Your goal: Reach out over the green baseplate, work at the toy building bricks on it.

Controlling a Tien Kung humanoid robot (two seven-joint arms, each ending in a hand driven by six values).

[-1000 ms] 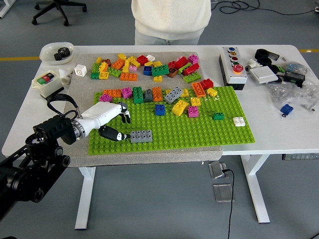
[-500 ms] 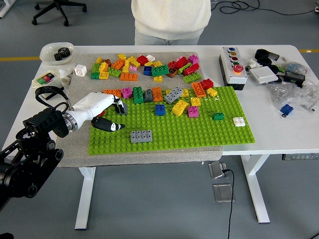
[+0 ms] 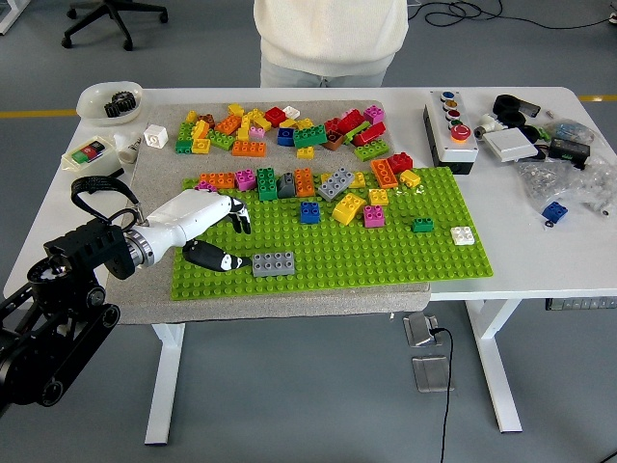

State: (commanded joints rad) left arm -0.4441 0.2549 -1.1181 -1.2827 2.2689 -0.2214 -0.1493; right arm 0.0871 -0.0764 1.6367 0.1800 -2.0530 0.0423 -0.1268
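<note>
A: Where's my L hand (image 3: 214, 231) rel. to the green baseplate (image 3: 386, 253)?

B: Over the plate's left end, arm coming in from lower left. White shell, dark fingers (image 3: 241, 217) spread apart and relaxed, gripping nothing. Thumb (image 3: 214, 258) lies low along the plate, its tip just beside the grey brick (image 3: 274, 263), can't tell if touching.

A: Grey brick pos?

B: On the baseplate, near its front edge, left part. Sits alone, flat, studs up.

A: Other bricks on the plate?

B: Row along the plate's far edge: orange, pink, green, grey, orange. Blue brick (image 3: 309, 212) mid-plate, yellow brick (image 3: 349, 208) tilted just right of it, small green one (image 3: 422, 225) and white brick (image 3: 463, 234) toward the right end. Loose brick pile (image 3: 280, 128) beyond the plate's far edge, on the grey mat (image 3: 154, 174).

A: R hand?

B: Not in frame. Person in a white top (image 3: 331, 34) stands past the table's far side, behind the plate; hands not visible.
</note>
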